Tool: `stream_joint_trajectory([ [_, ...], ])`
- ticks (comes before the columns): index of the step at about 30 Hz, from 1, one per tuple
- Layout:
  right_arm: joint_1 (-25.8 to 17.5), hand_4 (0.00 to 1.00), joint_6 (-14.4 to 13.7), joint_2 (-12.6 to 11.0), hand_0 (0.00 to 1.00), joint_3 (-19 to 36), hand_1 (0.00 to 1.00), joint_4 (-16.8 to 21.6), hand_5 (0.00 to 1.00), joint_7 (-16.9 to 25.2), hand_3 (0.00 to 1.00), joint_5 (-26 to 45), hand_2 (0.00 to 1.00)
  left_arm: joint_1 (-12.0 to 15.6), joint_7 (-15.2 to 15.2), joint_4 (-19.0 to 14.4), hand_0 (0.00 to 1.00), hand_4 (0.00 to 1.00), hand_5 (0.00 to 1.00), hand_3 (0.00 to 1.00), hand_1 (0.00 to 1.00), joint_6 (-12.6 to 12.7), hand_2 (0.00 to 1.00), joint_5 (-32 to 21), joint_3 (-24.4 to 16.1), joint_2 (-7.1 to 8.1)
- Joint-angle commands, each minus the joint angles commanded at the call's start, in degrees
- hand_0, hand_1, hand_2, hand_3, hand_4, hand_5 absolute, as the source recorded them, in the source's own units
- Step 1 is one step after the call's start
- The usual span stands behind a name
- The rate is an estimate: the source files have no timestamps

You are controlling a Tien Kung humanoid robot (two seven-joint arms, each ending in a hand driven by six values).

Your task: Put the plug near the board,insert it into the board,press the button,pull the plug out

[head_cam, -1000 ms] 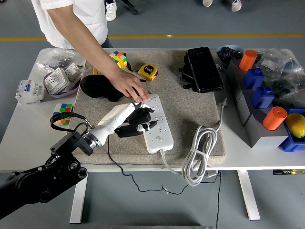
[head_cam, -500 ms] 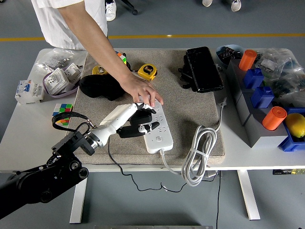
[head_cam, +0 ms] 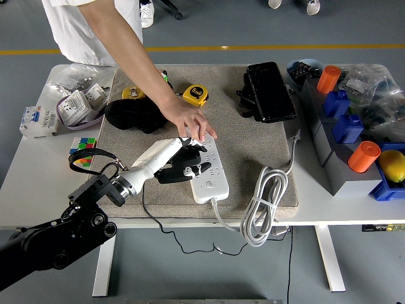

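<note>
White table (head_cam: pixel 38 171) carries a grey mat (head_cam: pixel 253 136), on which the white power strip (head_cam: pixel 212 171) lies right under the left hand (head_cam: pixel 183 158). A person's hand (head_cam: pixel 190 120) presses the strip just beyond it. Curled fingers (head_cam: pixel 196 168) grip the black plug (head_cam: pixel 174 174) against the strip's edge.

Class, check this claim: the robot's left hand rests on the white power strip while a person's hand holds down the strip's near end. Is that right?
Not quite. In the head view the person's hand presses the far end of the power strip, not the near end. The robot's left hand does rest on the strip.
</note>
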Motion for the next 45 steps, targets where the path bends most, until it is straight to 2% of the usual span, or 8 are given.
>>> stream_joint_trajectory([
  [9,-0.11,0.996,0.03,-0.14,0.641,-0.28,0.660,-0.01,0.526,-0.06,0.550,0.04,0.629,2.35,4.55,-9.73,0.617,0.827,0.720,0.690,0.690,-2.89,0.709,-1.33,-4.49,2.56],
  [10,-0.11,0.996,0.03,-0.16,0.641,-0.29,0.660,0.01,0.526,-0.07,0.550,0.01,0.629,2.56,6.42,-11.38,0.617,0.827,0.720,0.690,0.690,-4.00,0.709,-1.09,-5.15,2.90],
  [11,-0.10,0.996,0.03,-0.17,0.641,-0.29,0.660,0.02,0.525,-0.08,0.550,0.00,0.629,2.67,7.88,-12.55,0.315,0.821,0.449,0.629,0.485,-4.74,0.545,-0.81,-5.52,3.09],
  [16,-0.07,0.996,0.05,-0.15,0.641,-0.27,0.660,0.02,0.525,-0.13,0.550,-0.02,0.629,2.91,18.87,-18.82,0.315,0.821,0.449,0.629,0.485,-12.11,0.545,1.69,-7.61,3.96],
  [17,-0.05,0.996,0.04,-0.15,0.641,-0.29,0.660,0.01,0.524,-0.11,0.551,0.00,0.629,2.83,21.40,-19.89,0.180,0.755,0.203,0.649,0.281,-13.94,0.369,2.36,-7.98,3.97],
  [22,-0.01,0.996,0.05,-0.25,0.641,-0.64,0.660,0.00,0.524,-0.12,0.551,0.07,0.629,1.56,32.49,-23.61,0.180,0.755,0.203,0.649,0.281,-22.32,0.369,6.85,-8.59,3.47],
  [25,0.04,0.996,0.06,-0.34,0.641,-0.82,0.660,0.01,0.527,-0.11,0.550,0.14,0.629,0.30,36.71,-24.22,0.088,0.596,0.037,0.838,0.091,-26.13,0.194,7.84,-7.89,3.06],
  [45,0.34,0.995,0.07,-0.91,0.641,-1.69,0.660,0.01,0.527,-0.10,0.549,0.50,0.628,-4.33,38.92,-22.87,0.054,0.588,0.002,0.901,0.090,-36.00,0.163,4.88,-2.16,2.61],
])
